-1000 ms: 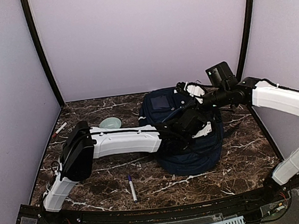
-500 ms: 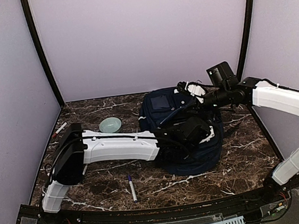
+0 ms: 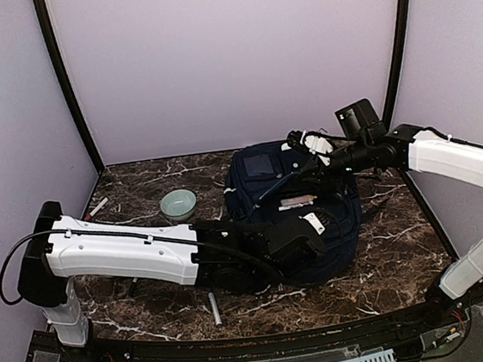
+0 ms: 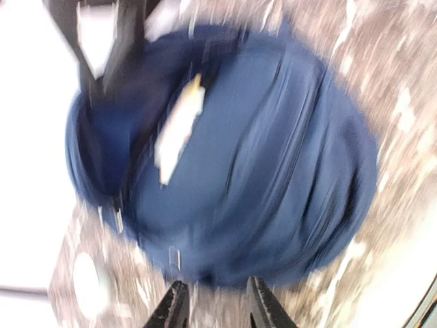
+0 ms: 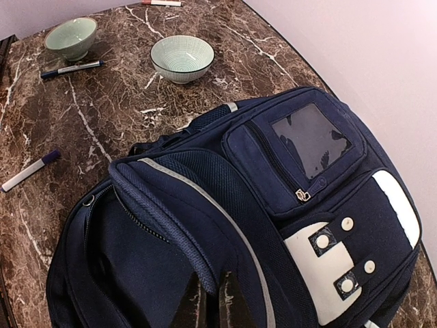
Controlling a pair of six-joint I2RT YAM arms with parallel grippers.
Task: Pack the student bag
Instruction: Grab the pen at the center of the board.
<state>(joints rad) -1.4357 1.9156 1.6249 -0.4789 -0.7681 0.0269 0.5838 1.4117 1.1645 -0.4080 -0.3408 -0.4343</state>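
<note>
dark marble bench [image 3: 404, 250] between lilac walls [image 3: 212, 63]: right claw [image 5: 208, 304] clamped shut on the rim of the student bag [image 5: 273, 205]; left claw [image 4: 217, 311], part open and empty, hovers above it.

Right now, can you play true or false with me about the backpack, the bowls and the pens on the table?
1. The big fabric backpack is red. False: it is navy-blue with white patches.
2. Two round bowls stand on the brown marble table. True: a pale green bowl and a white ribbed bowl with a dark rim.
3. Both bowls are full of pens. False: both are empty.
4. A white marker with a purple cap lies on the table. True.
5. The left gripper holds a marker. False: it is open above the backpack with nothing between its fingers.
</note>
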